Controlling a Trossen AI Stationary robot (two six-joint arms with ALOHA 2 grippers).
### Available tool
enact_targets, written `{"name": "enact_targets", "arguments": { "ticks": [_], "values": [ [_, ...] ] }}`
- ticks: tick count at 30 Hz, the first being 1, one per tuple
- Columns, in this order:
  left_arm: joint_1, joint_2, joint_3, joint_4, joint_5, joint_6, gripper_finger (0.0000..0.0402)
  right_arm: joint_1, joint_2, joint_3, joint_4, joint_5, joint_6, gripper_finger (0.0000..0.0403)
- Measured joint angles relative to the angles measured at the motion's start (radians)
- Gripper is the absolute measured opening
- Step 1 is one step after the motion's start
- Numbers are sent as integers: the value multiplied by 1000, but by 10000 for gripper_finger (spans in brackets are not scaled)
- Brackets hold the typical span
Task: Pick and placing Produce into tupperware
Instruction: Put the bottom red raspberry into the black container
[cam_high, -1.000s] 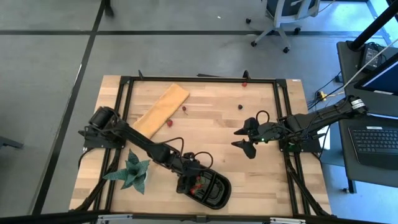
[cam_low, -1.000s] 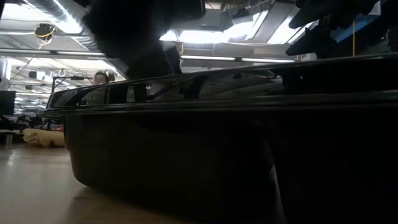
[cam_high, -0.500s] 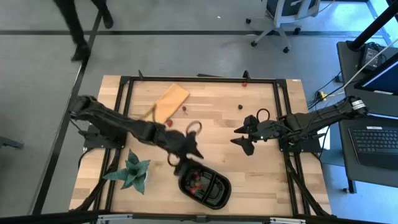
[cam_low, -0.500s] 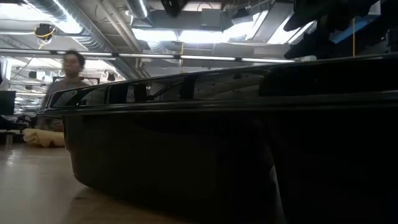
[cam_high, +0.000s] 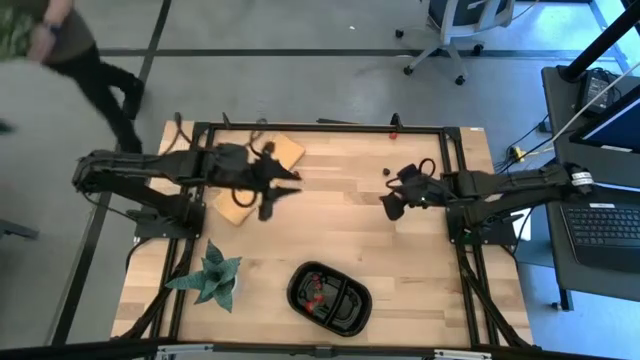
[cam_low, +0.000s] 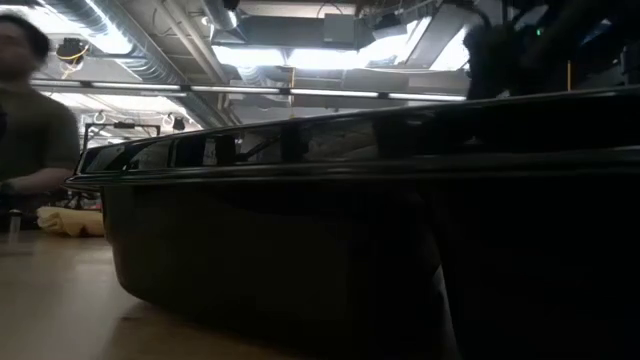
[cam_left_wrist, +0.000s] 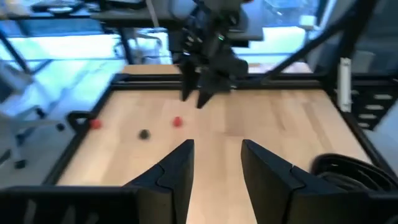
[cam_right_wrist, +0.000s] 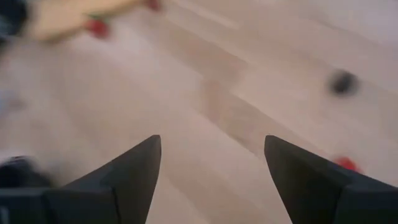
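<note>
The tupperware, a black glossy tray (cam_high: 330, 297), sits near the table's front edge with several red produce pieces (cam_high: 316, 292) in its left compartment; it fills the low view (cam_low: 350, 250). Loose produce lies on the wood: a dark berry (cam_high: 386, 171) (cam_left_wrist: 143, 133) and a red one (cam_high: 392, 133) by the far rail. My left gripper (cam_high: 290, 187) (cam_left_wrist: 214, 152) hangs open and empty above the tan cloth's right end. My right gripper (cam_high: 388, 203) (cam_right_wrist: 211, 149) is open and empty, right of centre, close to the dark berry (cam_right_wrist: 343, 82).
A tan cloth (cam_high: 262, 170) lies at the far left, and a green spiky plant (cam_high: 212, 275) stands at the near left. A black frame rail (cam_high: 320, 127) borders the table. A person (cam_high: 70, 50) walks on the floor beyond the far left corner.
My left gripper has risen out of the tray and swung back toward the table's far left, ending above the cloth's end and pointing more level. My right gripper has rolled and shifted a little toward the far edge. A person has walked in past the far left corner.
</note>
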Motion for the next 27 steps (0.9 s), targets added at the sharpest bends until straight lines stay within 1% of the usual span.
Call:
{"name": "enact_targets", "arguments": {
  "ticks": [4, 7, 11, 17, 20, 23, 27],
  "values": [
    [71, -99, -109, 13, 0, 0, 126, -61, 0, 0, -160, 0, 68, 288],
    [114, -176, -225, 81, 0, -8, 126, -93, 0, 0, -234, -1, 97, 288],
    [169, -275, -393, 202, 12, -60, 126, -120, 0, 0, -254, -2, 106, 288],
    [236, -406, -614, 374, 105, -116, 126, -148, 23, 0, -255, -2, 92, 288],
    [259, -459, -686, 402, 131, -140, 126, -151, 60, 0, -247, -3, 66, 288],
    [268, -503, -734, 403, 135, -159, 126, -151, 113, 0, -238, -2, 25, 288],
    [279, -545, -774, 404, 134, -167, 126, -152, 200, 0, -239, 2, 50, 288]
  ]
}}
